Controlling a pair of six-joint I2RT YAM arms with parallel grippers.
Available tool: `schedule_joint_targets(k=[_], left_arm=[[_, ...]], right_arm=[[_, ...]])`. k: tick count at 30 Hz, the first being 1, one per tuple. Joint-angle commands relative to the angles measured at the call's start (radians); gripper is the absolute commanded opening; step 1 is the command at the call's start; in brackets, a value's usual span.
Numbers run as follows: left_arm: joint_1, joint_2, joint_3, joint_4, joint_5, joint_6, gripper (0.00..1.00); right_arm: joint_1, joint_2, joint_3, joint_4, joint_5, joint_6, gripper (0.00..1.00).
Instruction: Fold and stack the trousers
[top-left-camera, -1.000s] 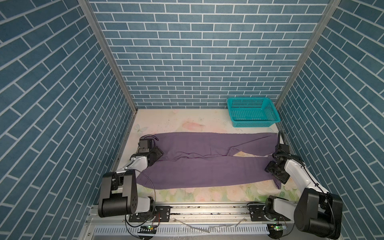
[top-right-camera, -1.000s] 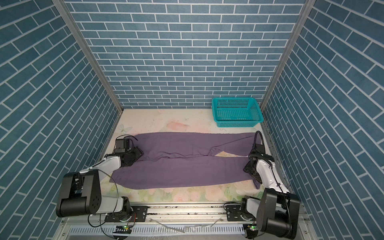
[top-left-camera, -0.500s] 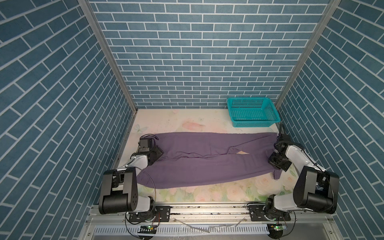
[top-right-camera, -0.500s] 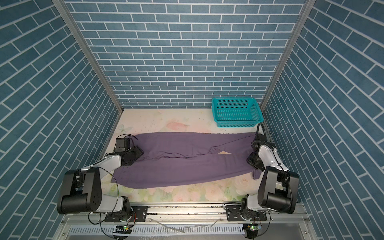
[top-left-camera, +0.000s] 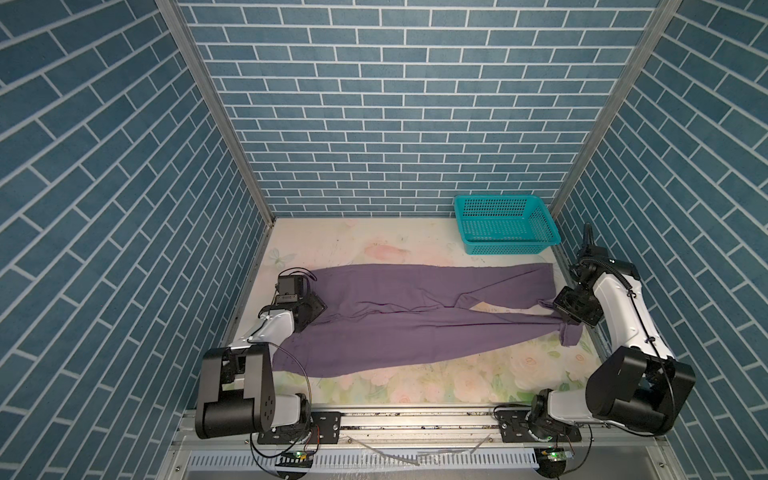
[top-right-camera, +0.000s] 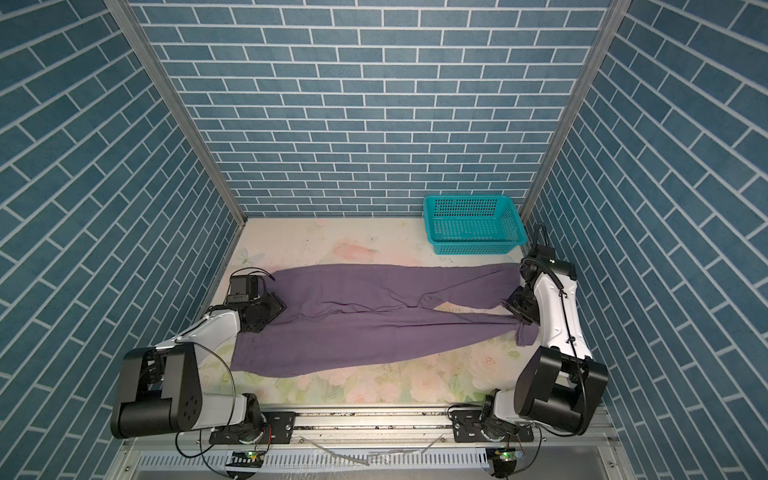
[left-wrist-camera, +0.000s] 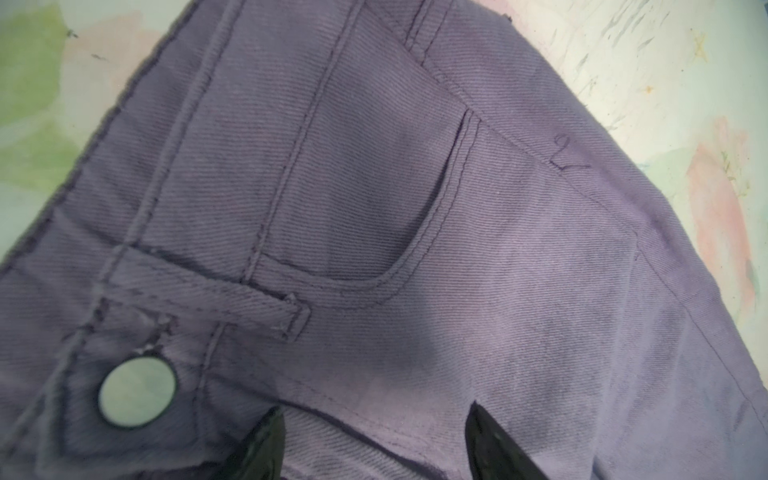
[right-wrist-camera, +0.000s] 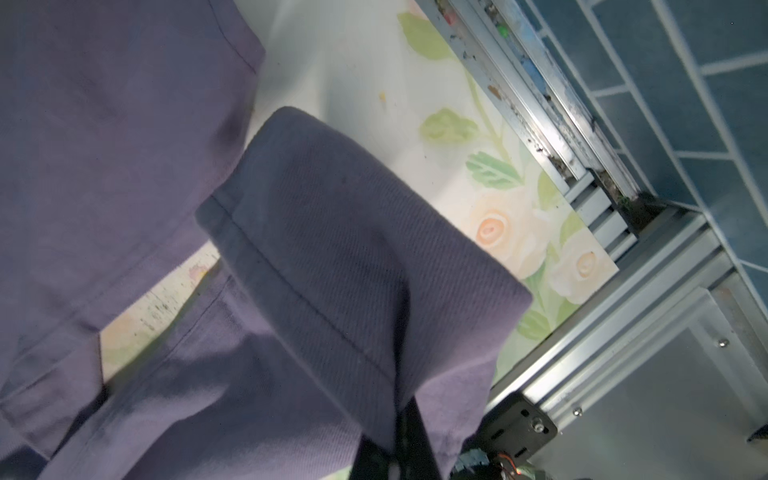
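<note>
Altogether: one trousers (top-left-camera: 395, 332), one basket (top-left-camera: 507, 246); left end effector (left-wrist-camera: 376, 455), right end effector (right-wrist-camera: 400, 451).

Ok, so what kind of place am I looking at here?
Probably a robot training cell, not a home: two robot arms fixed to a metal rail, brick-print panels walling in a floral table, purple trousers and a teal basket laid out.

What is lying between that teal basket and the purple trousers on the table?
Nothing. Between the basket and the far edge of the trousers there is only a narrow bare strip of the flowered tabletop, visible in both top views.
</note>
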Motion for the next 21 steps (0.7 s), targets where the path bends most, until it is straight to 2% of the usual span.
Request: schedule_joint_targets(k=[1,2,3,4,8,12,15,21], left_arm=[[0.006,0.012,0.018,-0.026,-0.007,0.012,0.71],[0.006,0.013,0.019,-0.024,-0.005,0.014,0.73],[0.006,0.015,0.020,-0.026,-0.005,0.014,0.75],[0.006,0.012,0.020,-0.028,-0.005,0.013,0.76],[0.003,-0.019,0.006,-0.048,0.005,0.007,0.77],[-0.008,-0.078,-0.027,-0.075,0.022,-0.019,0.77],[-0.013,-0.181,-0.048,-0.163,-0.007,-0.022,0.77],[-0.012,-0.438,-0.053,-0.425,-0.115,-0.021,0.92]], right_arm=[[-0.006,-0.064,-0.133,-0.082,-0.025,0.053,0.25],[-0.010,-0.075,-0.210,-0.046,-0.040,0.072,0.41],[-0.018,-0.085,-0.270,-0.006,-0.059,0.089,0.49],[-0.029,-0.090,-0.315,0.026,-0.086,0.102,0.53],[-0.041,-0.076,-0.357,0.102,-0.196,0.121,0.55],[-0.039,-0.034,-0.288,0.105,-0.173,0.077,0.55],[-0.038,0.001,-0.269,0.135,-0.158,0.050,0.57],[-0.031,0.038,-0.337,0.271,-0.147,0.027,0.63]])
